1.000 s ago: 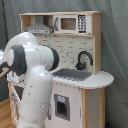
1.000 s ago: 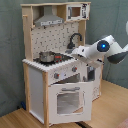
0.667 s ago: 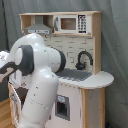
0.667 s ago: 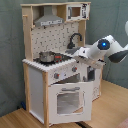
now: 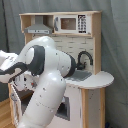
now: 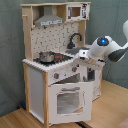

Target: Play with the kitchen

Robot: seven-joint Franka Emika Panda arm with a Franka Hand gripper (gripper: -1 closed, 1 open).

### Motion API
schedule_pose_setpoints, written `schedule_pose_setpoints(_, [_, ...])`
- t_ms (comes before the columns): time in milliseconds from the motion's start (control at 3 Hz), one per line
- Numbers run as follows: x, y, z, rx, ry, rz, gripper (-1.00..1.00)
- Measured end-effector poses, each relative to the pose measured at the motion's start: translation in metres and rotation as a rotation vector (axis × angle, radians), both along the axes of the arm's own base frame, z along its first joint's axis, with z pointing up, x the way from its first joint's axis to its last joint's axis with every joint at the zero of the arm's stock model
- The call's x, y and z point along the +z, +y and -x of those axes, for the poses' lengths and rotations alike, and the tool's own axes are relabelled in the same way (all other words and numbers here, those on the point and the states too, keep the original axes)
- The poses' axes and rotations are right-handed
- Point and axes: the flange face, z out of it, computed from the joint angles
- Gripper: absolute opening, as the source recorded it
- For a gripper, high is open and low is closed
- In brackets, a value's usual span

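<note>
In the first exterior view we are seeing the arm [image 5: 47, 80] closest to the camera, its bulky white links filling the lower left and centre of the frame and covering the kitchen's lower left front. Behind it the kitchen [image 5: 90, 102] is standing against a grey curtain [image 5: 114, 45], occupying most of the frame from the upper left to the right. The black faucet [image 5: 84, 58] is arching over the grey sink [image 5: 81, 76] at centre right, and the grey hood [image 5: 38, 27] is sitting at upper left beside a toy microwave [image 5: 73, 23].

In the second exterior view we are looking at the windowed oven door [image 6: 70, 100] nearest us at lower centre, with knobs [image 6: 65, 73] in a row above it. The arm is reaching in from the right edge, and the gripper [image 6: 80, 58] is sitting at the front right corner of the counter, just above the knobs; its claw is open. A small metal pot [image 6: 46, 56] is standing on the stovetop [image 6: 60, 58] at centre left. Farther back, the dotted backsplash [image 6: 52, 37] is rising beneath the hood at the top of the frame.
</note>
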Motion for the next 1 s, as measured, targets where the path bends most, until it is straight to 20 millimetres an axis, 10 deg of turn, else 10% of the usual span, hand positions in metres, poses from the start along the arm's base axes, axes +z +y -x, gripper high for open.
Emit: schedule_pose_setpoints(1000, [-0.018,-0.011,-0.032,0.149,0.194,-0.082,1.00])
